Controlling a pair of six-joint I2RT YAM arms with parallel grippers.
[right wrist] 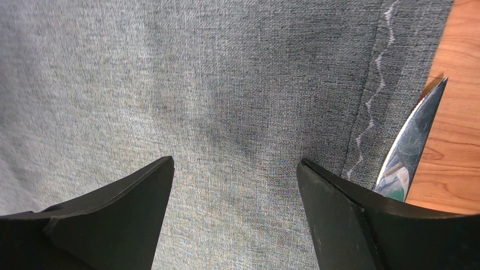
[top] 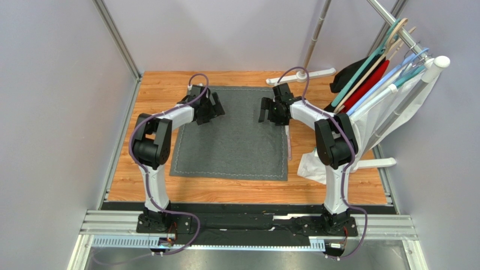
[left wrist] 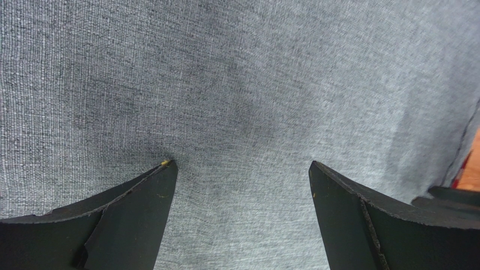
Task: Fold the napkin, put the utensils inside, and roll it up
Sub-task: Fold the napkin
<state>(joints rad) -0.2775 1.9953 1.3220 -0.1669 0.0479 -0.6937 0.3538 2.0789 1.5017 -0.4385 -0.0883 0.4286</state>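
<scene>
A wood-grain desk (top: 225, 191) is enclosed by pale grey walls, with the two arm bases bolted along its near edge. The left gripper (top: 211, 108) is held wide open with nothing between its jaws; in its wrist view the dark fingers (left wrist: 129, 214) are spread low over grey weave, though contact with the cloth cannot be told. The right gripper (top: 270, 109) is likewise held open and empty, its fingers (right wrist: 349, 225) parted over the same weave (the pale zigzag stitching is seen just to one side of them). Both sets of jaws are poised over the napkin (top: 234, 146), which is laid flat and unfolded in the middle of the desk, its far edge near the desk's far edge. The left gripper is placed above its far left part and the right gripper above its far right part. A thin pale utensil (top: 289, 143) is laid along the napkin's right edge. In the right wrist view its shiny blade (right wrist: 414, 140) is seen against the bare wood beside the stitched border, and whether it overlaps the cloth cannot be told. Further out, a white cloth (top: 315, 163) is draped at the desk's right edge behind the right arm. Red and black garments on hangers (top: 366, 84) are hung from a rack at the far right corner.
</scene>
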